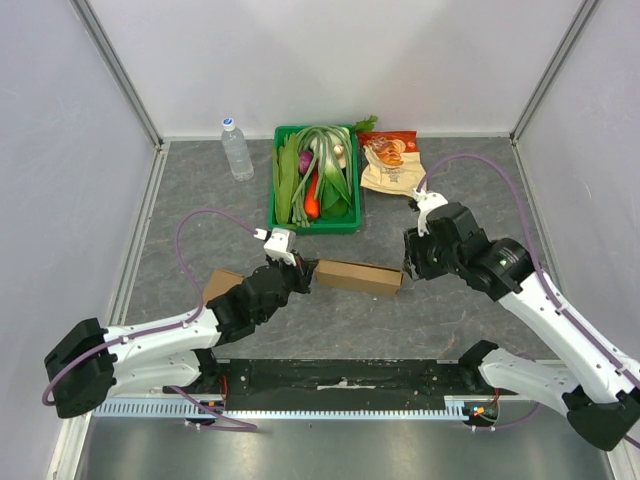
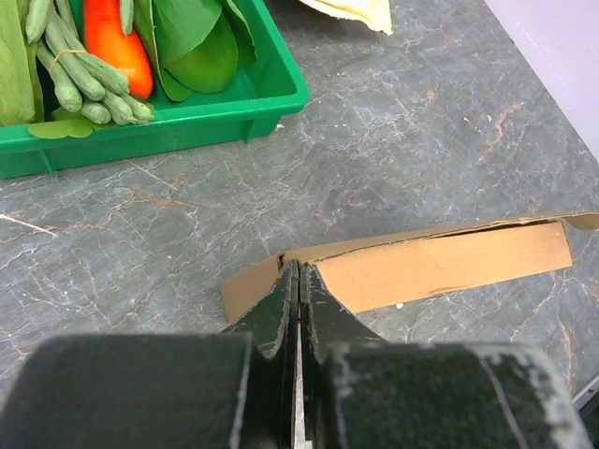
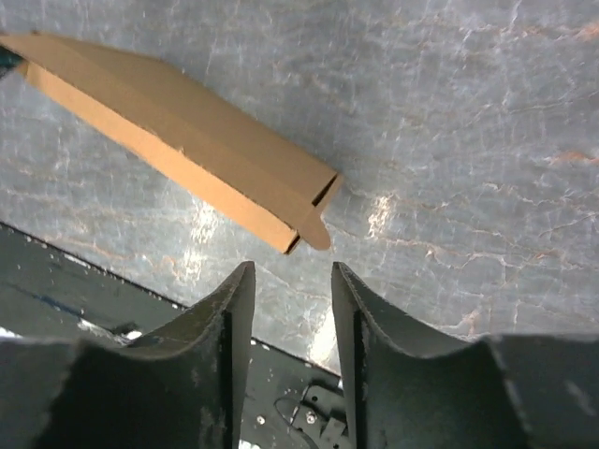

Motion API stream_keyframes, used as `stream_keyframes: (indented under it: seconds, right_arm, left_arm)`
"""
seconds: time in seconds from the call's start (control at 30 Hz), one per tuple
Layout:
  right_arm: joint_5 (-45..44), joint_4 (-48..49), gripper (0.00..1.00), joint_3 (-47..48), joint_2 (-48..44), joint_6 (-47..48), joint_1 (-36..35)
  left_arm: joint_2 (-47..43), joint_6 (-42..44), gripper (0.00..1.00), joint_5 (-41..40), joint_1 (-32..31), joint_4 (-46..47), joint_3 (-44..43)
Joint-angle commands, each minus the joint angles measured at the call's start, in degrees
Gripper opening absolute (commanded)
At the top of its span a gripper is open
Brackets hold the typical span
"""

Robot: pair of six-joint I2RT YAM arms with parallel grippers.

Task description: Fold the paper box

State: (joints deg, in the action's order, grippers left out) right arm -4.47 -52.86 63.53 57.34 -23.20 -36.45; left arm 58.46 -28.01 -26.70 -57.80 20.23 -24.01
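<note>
The brown cardboard paper box (image 1: 358,276) is held up as a long, low sleeve above the grey marbled table (image 1: 460,190), between my two arms and just in front of the green plastic crate of vegetables (image 1: 283,222). I'd judge the fold well short of finished. The body has some shape, but in the left wrist view the top panel gapes along its long edge. In the right wrist view the near end shows a small rounded tab sticking out, not tucked in. Closing the ends and seating that tab look like what is left.

The left gripper (image 2: 298,277) has its jaws pressed together with only a sliver between them, right at the box's left end. It appears to be pinching a thin edge of card there, by a loose flap. I can't see the contact itself behind the fingers.

The right gripper (image 3: 288,279) is parted to a moderate gap and holds nothing. Its fingers (image 3: 236,292) hover just short of the box's right end, apart from the tab.
</note>
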Motion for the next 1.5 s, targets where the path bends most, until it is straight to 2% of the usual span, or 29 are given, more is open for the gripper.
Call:
stream_keyframes:
  seconds: [0.0, 0.03, 0.13, 0.5, 0.77, 0.83, 1.1, 1.27, 1.43, 1.47]
  right_arm:
    - [2.2, -1.5, 0.41, -1.1, 1.5, 1.6, -0.4]
    - [1.8, -0.5, 0.35, -1.8, 2.4, 2.2, -0.4]
    - [0.3, -0.4, 0.29, -3.1, 4.5, 4.4, -0.6]
    - [-2.5, 3.8, 0.33, -5.1, 5.4, 6.1, -1.2]
    - [-2.3, 5.0, 0.13, -4.1, 6.4, 5.6, -1.2]
    - [-1.2, 5.0, 0.0, -3.9, 6.6, 5.1, -1.2]
    - [6.2, 3.2, 0.0, 0.0, 8.6, -4.0, -1.0]
    - [7.4, 3.2, 0.0, 2.4, 8.8, -7.5, -0.3]
    - [11.8, 5.9, 0.0, 0.9, 8.1, -10.6, 2.3]
    - [15.0, 7.8, 0.0, -0.6, 7.4, -11.2, 4.2]
  left_arm:
    - [0.5, 0.2, 0.02, 0.3, -0.6, -7.6, -0.5]
    - [0.7, 0.3, 0.02, 0.2, -0.6, -7.7, -0.7]
    - [0.9, 0.9, 0.02, 0.0, -0.7, -8.2, -1.3]
    - [1.2, 1.2, 0.02, 0.2, -0.7, -8.6, -1.9]
    - [1.1, 1.1, 0.02, 0.3, -0.8, -8.8, -1.7]
    - [1.4, 1.4, 0.02, 0.3, -0.9, -8.7, -1.9]
    - [3.4, 1.3, 0.02, 0.7, -0.9, -8.4, -2.5]
    - [4.2, 1.4, 0.02, 1.0, -1.0, -8.2, -2.7]
    - [4.2, 1.6, 0.02, 1.1, -1.0, -8.0, -2.9]
    - [4.1, 1.7, 0.02, 1.1, -1.1, -8.1, -2.9]
